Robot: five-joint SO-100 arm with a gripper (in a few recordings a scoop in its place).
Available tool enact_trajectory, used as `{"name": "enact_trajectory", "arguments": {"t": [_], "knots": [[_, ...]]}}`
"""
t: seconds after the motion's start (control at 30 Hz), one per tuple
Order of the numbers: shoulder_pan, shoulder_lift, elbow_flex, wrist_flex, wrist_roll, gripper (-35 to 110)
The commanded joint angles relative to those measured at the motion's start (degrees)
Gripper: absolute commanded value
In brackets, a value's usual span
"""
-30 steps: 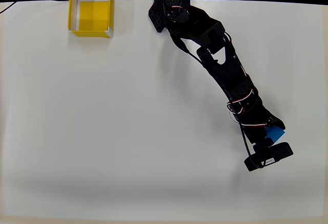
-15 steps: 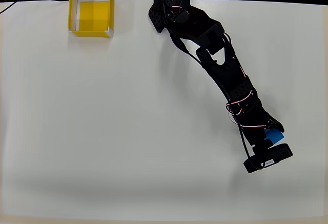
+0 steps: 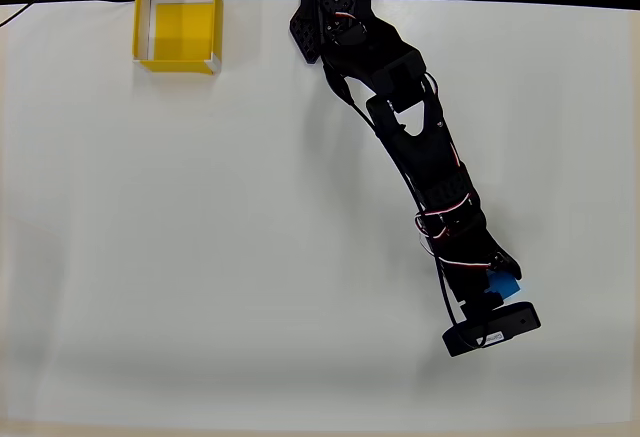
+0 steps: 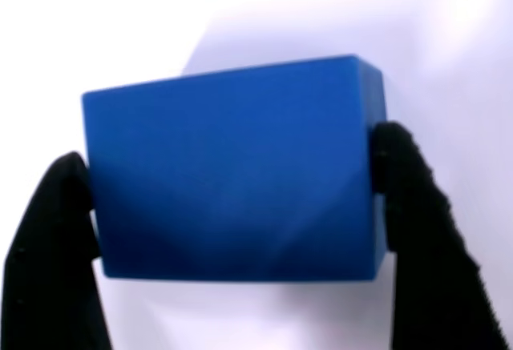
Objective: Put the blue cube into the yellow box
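Blue matte cube clamped across its short sides by the black pincer, ready for carrying; open yellow box well apart across the white bench.

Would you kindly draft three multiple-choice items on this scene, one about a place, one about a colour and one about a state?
1. In the overhead view, where does the yellow box stand?
A. upper left of the table
B. lower right of the table
C. under the arm

2. What colour is the block between the gripper's fingers?
A. red
B. green
C. blue

3. How does the gripper stand?
A. wide open over nothing
B. shut on the blue cube
C. resting inside the box

Answers: 1 A, the box sits near the table's far left corner, well apart from the arm. 2 C, the wrist view shows a bright blue block. 3 B, a black finger presses against each side of the cube in the wrist view.
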Motion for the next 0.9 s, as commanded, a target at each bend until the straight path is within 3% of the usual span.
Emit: {"name": "enact_trajectory", "arguments": {"t": [0.0, 0.53, 0.87], "knots": [[5.27, 14.94, -1.93, 1.58, -2.02, 26], [26.98, 34.19, 7.21, 11.43, -2.72, 26], [48.96, 42.54, 9.05, 14.68, -4.04, 26]]}}
